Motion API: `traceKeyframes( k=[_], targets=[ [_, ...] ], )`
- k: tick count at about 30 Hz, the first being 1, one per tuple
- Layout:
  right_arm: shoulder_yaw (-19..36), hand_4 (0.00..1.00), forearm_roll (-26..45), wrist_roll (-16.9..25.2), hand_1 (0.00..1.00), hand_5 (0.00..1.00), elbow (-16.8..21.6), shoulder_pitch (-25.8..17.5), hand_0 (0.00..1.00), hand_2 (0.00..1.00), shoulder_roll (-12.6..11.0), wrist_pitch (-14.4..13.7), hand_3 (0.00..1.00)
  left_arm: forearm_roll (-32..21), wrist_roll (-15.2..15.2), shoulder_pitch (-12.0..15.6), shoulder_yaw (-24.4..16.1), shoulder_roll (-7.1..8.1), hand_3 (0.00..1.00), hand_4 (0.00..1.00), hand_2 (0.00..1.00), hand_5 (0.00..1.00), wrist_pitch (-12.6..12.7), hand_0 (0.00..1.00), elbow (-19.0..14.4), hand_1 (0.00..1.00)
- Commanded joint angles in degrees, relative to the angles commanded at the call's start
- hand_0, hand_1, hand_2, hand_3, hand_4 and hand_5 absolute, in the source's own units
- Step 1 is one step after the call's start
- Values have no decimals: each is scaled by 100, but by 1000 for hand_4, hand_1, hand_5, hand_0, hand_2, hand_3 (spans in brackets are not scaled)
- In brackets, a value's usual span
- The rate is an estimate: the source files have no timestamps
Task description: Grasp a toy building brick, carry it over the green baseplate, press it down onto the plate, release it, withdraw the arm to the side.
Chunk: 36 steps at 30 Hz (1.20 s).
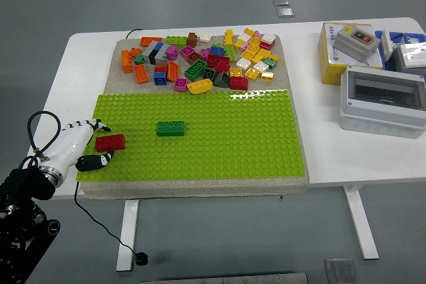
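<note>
left hand point(85, 144): at the left edge of the green baseplate point(219, 141), fingers spread either side of a red brick point(110, 142), which sits on the plate; whether they touch it cannot be told. green brick point(171, 128): on the plate, right of the hand. loose brick pile point(200, 61): beyond the plate.
</note>
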Motion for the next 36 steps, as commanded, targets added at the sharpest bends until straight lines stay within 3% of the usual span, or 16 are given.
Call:
traceKeyframes(
  k=[14,29,35,36],
  targets=[
    [-47,262,76,49,627,951,0,7,688,650,-36,-21,722,18,-13,-16,-102,-62,750,705,946,275,2,998,126,943],
    [-110,266,130,73,628,949,0,24,690,648,-58,-33,718,16,-69,-115,-138,-108,743,701,943,266,41,998,470,940],
    [-121,267,135,77,628,947,0,27,690,647,-61,-35,718,4,-85,-132,-149,-118,723,691,944,254,50,998,527,939],
    [-125,270,136,78,628,945,0,27,690,646,-62,-35,716,1,-89,-133,-149,-119,659,679,937,243,54,998,530,936]
  ],
)
